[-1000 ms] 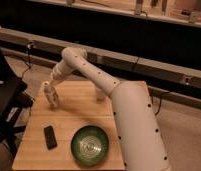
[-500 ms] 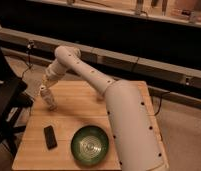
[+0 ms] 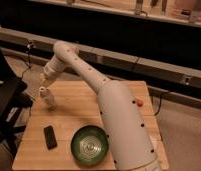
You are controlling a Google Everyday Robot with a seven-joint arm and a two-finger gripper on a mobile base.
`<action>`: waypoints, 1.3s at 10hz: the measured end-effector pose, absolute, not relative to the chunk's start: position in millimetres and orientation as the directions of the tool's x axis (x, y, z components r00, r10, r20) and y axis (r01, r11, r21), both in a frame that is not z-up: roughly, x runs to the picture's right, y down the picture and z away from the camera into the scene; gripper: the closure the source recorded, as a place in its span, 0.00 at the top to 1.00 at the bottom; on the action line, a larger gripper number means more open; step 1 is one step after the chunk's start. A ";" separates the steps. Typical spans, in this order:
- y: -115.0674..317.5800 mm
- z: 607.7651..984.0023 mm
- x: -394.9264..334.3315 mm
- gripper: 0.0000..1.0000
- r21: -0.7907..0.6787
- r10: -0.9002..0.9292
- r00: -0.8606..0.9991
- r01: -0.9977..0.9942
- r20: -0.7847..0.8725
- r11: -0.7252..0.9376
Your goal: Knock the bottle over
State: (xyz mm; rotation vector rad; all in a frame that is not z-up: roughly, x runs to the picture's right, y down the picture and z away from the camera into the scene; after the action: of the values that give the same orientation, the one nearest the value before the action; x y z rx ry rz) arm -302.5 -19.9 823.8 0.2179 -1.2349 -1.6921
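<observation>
The bottle [image 3: 48, 98], small, slim and whitish, is near the left edge of the wooden table [image 3: 79, 107]. It appears to lean, its top toward the upper left. My gripper [image 3: 44, 80] is at the end of the white arm, just above the bottle's top and touching or nearly touching it. The arm reaches from the lower right across the table to the far left.
A black phone [image 3: 50, 136] lies at the front left of the table. A green bowl [image 3: 89, 145] sits at the front middle. A small orange object [image 3: 139, 102] is at the right edge. A black chair [image 3: 6, 100] stands left of the table.
The arm has swung left over the last second, taking the gripper toward the table's left edge. The bottle now sits slightly further left and looks tilted.
</observation>
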 end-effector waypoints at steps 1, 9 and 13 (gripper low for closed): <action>-19.8 825.5 -291.4 0.00 0.790 -0.798 -0.469 0.613 0.377 0.012; -14.9 822.5 -258.3 0.00 0.791 -0.799 -0.472 0.612 0.373 0.008; -9.7 818.2 -235.6 0.00 0.790 -0.800 -0.467 0.614 0.376 0.013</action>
State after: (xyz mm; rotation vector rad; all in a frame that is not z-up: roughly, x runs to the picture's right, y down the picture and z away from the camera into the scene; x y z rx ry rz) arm -235.6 -9.7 818.2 0.2255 -1.2023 -1.6784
